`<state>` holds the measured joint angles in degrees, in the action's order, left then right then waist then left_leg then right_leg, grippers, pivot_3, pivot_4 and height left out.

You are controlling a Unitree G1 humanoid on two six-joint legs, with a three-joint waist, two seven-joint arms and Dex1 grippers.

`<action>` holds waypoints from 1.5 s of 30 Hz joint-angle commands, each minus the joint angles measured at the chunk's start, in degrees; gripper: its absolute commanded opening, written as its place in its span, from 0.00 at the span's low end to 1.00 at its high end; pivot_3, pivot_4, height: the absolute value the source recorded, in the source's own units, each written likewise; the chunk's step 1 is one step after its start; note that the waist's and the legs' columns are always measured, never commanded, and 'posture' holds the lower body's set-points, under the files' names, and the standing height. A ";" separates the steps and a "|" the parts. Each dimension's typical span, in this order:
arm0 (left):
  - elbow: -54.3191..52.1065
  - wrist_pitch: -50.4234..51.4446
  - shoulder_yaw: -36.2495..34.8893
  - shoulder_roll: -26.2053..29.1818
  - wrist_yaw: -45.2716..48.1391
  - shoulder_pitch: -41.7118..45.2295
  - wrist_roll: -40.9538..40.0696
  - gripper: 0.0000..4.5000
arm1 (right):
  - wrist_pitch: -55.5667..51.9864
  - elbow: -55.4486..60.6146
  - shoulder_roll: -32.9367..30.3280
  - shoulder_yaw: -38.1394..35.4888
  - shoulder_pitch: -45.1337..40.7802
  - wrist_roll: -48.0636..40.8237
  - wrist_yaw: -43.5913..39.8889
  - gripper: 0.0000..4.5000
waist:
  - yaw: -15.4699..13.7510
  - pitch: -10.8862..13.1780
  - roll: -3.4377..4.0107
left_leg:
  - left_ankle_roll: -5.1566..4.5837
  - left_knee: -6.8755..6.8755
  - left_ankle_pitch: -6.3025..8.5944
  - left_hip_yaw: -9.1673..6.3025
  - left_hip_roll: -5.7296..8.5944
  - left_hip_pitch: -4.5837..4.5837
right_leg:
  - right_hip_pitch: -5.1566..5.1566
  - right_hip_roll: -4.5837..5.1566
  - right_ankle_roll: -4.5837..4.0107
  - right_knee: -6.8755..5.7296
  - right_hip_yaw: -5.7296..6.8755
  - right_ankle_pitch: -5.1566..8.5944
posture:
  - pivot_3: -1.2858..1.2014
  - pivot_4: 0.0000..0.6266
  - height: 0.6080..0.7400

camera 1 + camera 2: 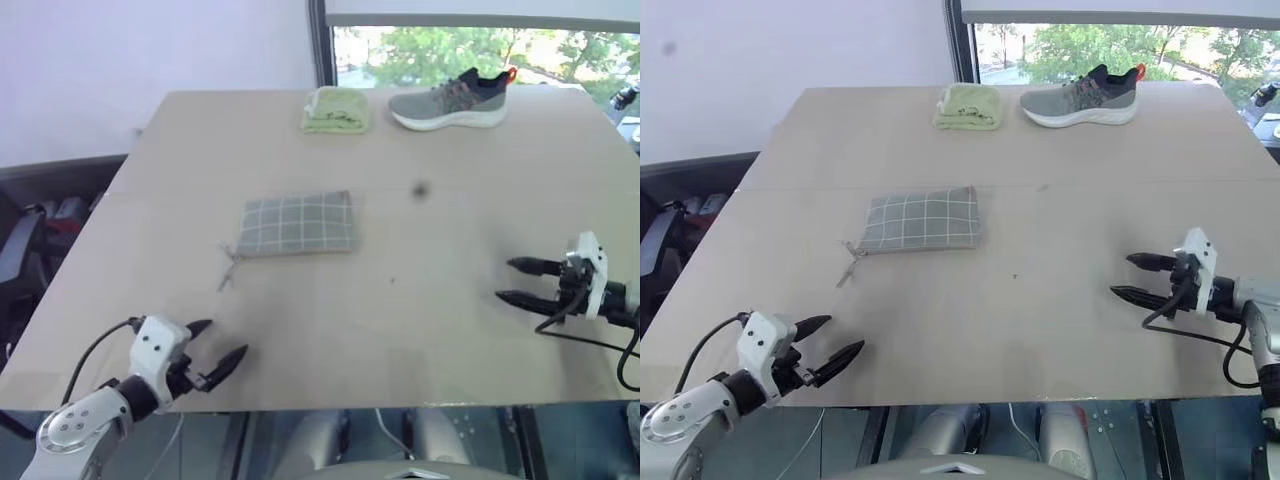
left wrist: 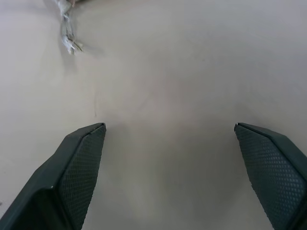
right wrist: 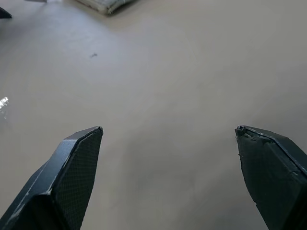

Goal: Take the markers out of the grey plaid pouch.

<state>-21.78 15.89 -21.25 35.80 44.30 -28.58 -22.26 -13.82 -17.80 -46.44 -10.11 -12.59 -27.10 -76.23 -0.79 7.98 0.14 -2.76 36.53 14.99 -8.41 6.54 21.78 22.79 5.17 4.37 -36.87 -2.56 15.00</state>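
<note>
The grey plaid pouch (image 1: pixel 298 224) lies flat and closed on the tan table (image 1: pixel 450 180), left of centre, its zipper pull (image 1: pixel 229 268) trailing toward the near left. The markers are hidden. My left gripper (image 1: pixel 222 342) hovers open over the table's near left corner, well short of the pouch. Far to the right, my right gripper (image 1: pixel 510 280) is open too, pointing left above bare tabletop. The zipper pull (image 2: pixel 68 28) also appears in the left wrist view, and a corner of the pouch (image 3: pixel 106 5) in the right wrist view.
At the table's far edge sit a folded yellow-green cloth (image 1: pixel 335 110) and a grey shoe (image 1: pixel 450 100) with a white sole. A small dark spot (image 1: pixel 420 189) marks the tabletop. A window is behind the table.
</note>
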 commanded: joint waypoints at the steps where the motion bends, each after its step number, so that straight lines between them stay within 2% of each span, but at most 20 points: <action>1: -0.18 -0.50 -3.10 1.63 1.21 0.63 -1.32 0.99 | -0.89 2.83 -0.94 -2.10 0.19 -1.65 -0.58 1.00 | -0.01 0.00 -0.01 | 0.00 0.00 0.00 0.00 0.00 0.00 | 0.00 0.00 0.00 0.00 0.00 0.00 | 0.52 0.24 1.00; 8: 3.99 -4.26 -3.67 4.00 3.25 3.84 0.88 0.99 | -2.81 5.78 -1.55 -2.02 2.22 -3.02 -2.33 1.00 | -0.03 0.01 -0.01 | 0.00 0.00 0.00 -0.01 0.00 0.01 | 0.00 0.00 0.00 0.01 0.01 0.00 | 0.52 0.24 1.00; 12: 8.09 -6.23 -5.99 7.63 5.11 4.45 2.64 0.99 | -6.95 9.05 -3.50 -3.17 4.64 -6.14 -4.80 1.00 | -0.03 0.02 0.00 | 0.00 0.00 0.00 -0.02 0.00 0.02 | 0.01 0.00 0.00 0.03 0.02 0.00 | 0.52 0.24 1.00; 18: 23.66 -14.08 -6.60 14.64 7.14 11.07 7.75 0.99 | -12.03 14.34 -6.53 -5.12 7.32 -9.89 -6.67 1.00 | -0.04 0.03 0.01 | -0.01 -0.03 0.01 -0.03 0.00 0.01 | 0.01 0.01 0.00 0.03 0.03 0.00 | 0.52 0.24 1.00; 21: 40.93 -25.11 0.88 15.82 1.54 25.21 16.96 0.99 | -12.71 15.90 -5.96 -5.28 6.62 -10.57 -5.57 1.00 | -0.43 0.03 0.06 | 0.00 -0.03 0.01 -0.06 0.00 -0.03 | 0.01 0.01 0.00 0.00 0.07 0.00 | 0.52 0.24 1.00; 25: 57.26 -40.02 10.24 13.58 -4.95 40.92 27.10 0.99 | -13.20 17.11 -5.52 -5.16 6.25 -10.66 -4.70 1.00 | -0.24 0.01 -0.05 | 0.25 0.05 -0.15 -0.14 0.05 0.10 | 0.08 0.02 -0.07 0.01 0.13 -0.08 | 0.52 0.24 1.00; 28: 67.27 -50.88 18.35 13.50 -8.88 48.74 35.92 0.99 | -13.52 17.88 -5.67 -5.85 6.36 -10.90 -4.30 1.00 | -0.64 -0.01 -0.01 | 0.26 0.04 -0.17 -0.16 0.17 0.08 | 0.10 0.13 -0.06 -0.01 0.20 -0.08 | 0.52 0.24 1.00; 31: 75.02 -57.98 23.77 13.41 -11.94 54.49 41.18 0.99 | -13.74 18.58 -5.79 -6.49 6.75 -11.12 -3.93 1.00 | -0.48 -0.08 0.06 | 0.26 0.02 -0.16 -0.06 0.18 0.11 | 0.17 0.14 -0.03 -0.09 0.06 -0.08 | 0.52 0.24 1.00; 35: 79.58 -67.84 29.49 12.53 -15.27 59.60 46.44 0.99 | -13.86 19.61 -5.85 -7.39 7.88 -11.61 -3.29 1.00 | -0.79 -0.15 0.18 | 0.23 0.04 -0.17 -0.05 0.24 0.09 | 0.20 0.18 -0.01 -0.14 0.05 -0.09 | 0.52 0.24 1.00; 39: 78.42 -72.83 29.88 9.13 -10.42 60.47 40.48 0.99 | -13.74 20.00 -5.61 -7.53 8.39 -11.86 -2.74 1.00 | -1.05 -0.20 0.26 | 0.14 0.19 -0.12 -0.04 0.28 0.11 | 0.19 0.21 0.02 -0.26 0.04 -0.09 | 0.52 0.24 1.00; 45: 75.57 -79.32 31.92 7.92 -11.06 60.62 40.04 0.99 | -14.31 20.35 -4.40 -7.92 7.77 -13.47 -1.32 1.00 | -0.91 -0.18 0.22 | 0.13 0.33 -0.11 -0.04 0.28 0.15 | 0.20 0.19 0.03 -0.45 0.02 -0.10 | 0.52 0.24 1.00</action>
<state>55.27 -60.85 8.56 44.33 31.95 32.93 16.76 -28.22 0.45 -51.02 -16.11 -4.13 -39.03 -77.92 -1.70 7.79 0.36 -2.63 36.88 14.88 -8.45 6.82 21.92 22.99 5.36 4.41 -37.35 -2.53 14.90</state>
